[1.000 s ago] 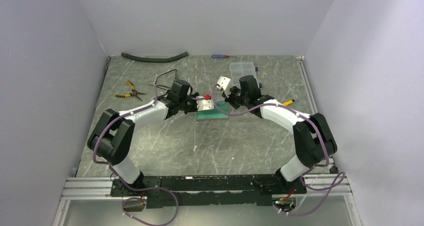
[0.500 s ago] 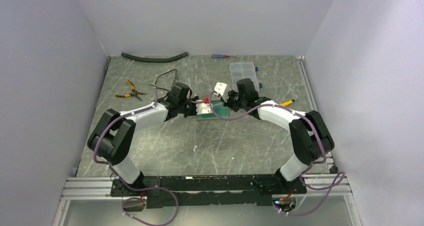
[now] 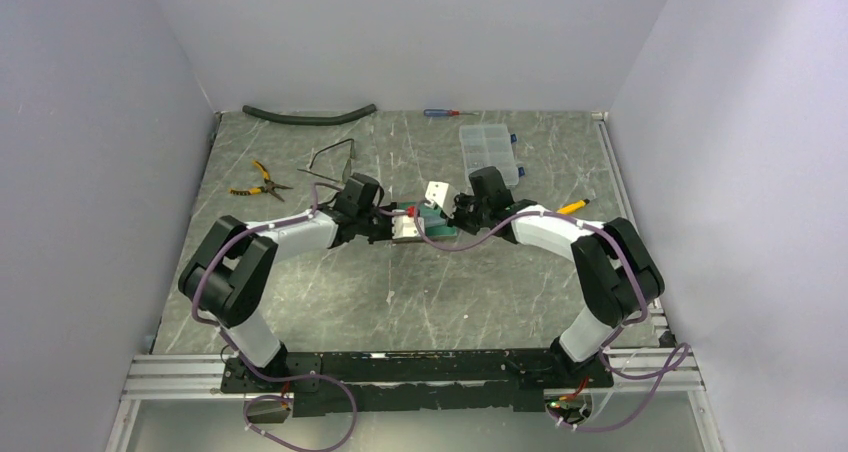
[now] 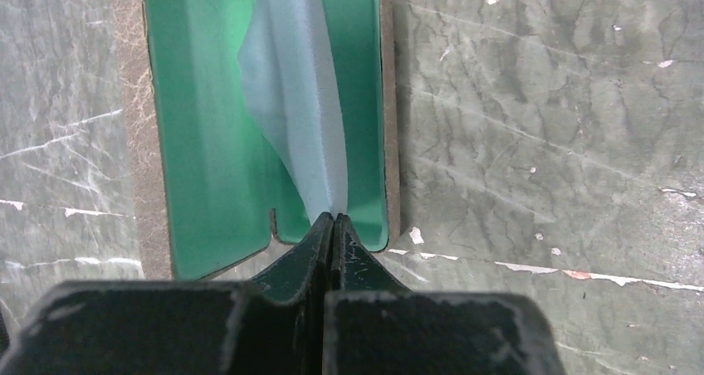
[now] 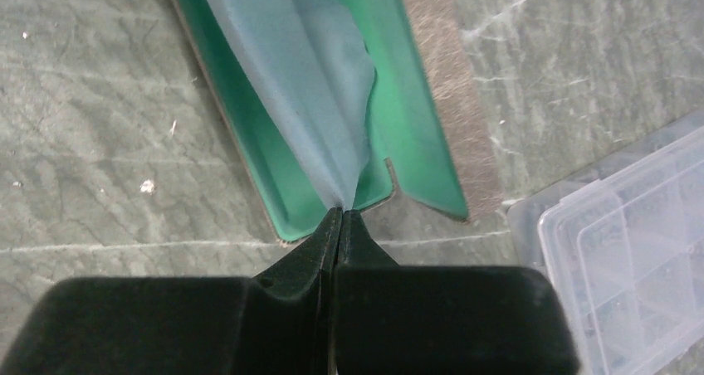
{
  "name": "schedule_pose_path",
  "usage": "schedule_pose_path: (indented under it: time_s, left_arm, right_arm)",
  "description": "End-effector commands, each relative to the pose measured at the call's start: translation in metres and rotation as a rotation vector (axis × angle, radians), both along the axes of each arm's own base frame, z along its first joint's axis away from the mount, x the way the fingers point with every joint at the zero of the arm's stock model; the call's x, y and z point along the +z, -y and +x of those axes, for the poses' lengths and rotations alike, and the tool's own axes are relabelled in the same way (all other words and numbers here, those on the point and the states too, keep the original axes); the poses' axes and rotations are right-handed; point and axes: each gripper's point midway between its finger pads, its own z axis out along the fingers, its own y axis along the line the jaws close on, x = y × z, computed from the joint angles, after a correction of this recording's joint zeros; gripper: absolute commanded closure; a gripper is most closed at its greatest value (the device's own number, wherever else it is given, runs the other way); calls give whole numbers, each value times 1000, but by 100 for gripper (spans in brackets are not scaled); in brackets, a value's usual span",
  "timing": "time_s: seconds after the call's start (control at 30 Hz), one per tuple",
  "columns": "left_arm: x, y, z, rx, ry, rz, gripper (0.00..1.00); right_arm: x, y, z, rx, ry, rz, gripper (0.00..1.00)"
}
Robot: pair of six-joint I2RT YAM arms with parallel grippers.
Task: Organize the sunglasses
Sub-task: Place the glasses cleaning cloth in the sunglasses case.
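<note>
The sunglasses (image 3: 330,152), thin dark wire frames, lie on the table behind the left arm, apart from both grippers. An open brown case with teal lining (image 4: 199,143) (image 5: 407,118) lies at mid-table (image 3: 436,232). A pale blue cloth (image 4: 295,93) (image 5: 307,68) hangs over the lining. My left gripper (image 4: 333,217) (image 3: 420,224) is shut on one end of the cloth at the case's left end. My right gripper (image 5: 341,211) (image 3: 445,218) is shut on the other end, facing the left one across the case.
Yellow-handled pliers (image 3: 258,180) lie at the left, a dark hose (image 3: 308,115) and a screwdriver (image 3: 440,113) along the back wall. A clear plastic organizer box (image 3: 487,144) (image 5: 623,250) sits just behind the right gripper. A yellow pen (image 3: 572,207) lies at the right.
Both grippers have come down over the case, carrying the cloth with them. Both stayed shut.
</note>
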Motion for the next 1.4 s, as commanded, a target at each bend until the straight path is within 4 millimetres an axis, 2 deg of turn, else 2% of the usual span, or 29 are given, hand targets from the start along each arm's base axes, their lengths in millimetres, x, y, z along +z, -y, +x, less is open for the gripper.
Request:
schedule_pose_path:
  time_s: [0.0, 0.2, 0.6, 0.8, 1.03, 1.3, 1.37]
  left_arm:
    - [-9, 2, -3, -34, 0, 7, 97]
    - [-11, 6, 3, -52, 31, 6, 97]
    - [-16, -3, 4, -63, 64, 59, 97]
    - [-24, -4, 1, -76, 52, 62, 97]
    - [-21, 0, 9, -54, 71, 45, 97]
    - [-29, -1, 0, -77, 49, 57, 97]
    - [-31, -2, -2, -80, 44, 61, 97]
  right_arm:
    - [-5, 9, -6, 29, 10, -53, 100]
    - [-11, 7, -6, 27, -3, -57, 100]
    - [-21, -1, -8, 17, -31, -50, 100]
    - [-23, -1, -4, -12, -30, -50, 100]
    - [-23, 1, 2, -57, -32, -47, 100]
    - [-25, 2, 0, -48, -32, -53, 100]
    - [-24, 2, -1, -45, -32, -49, 97]
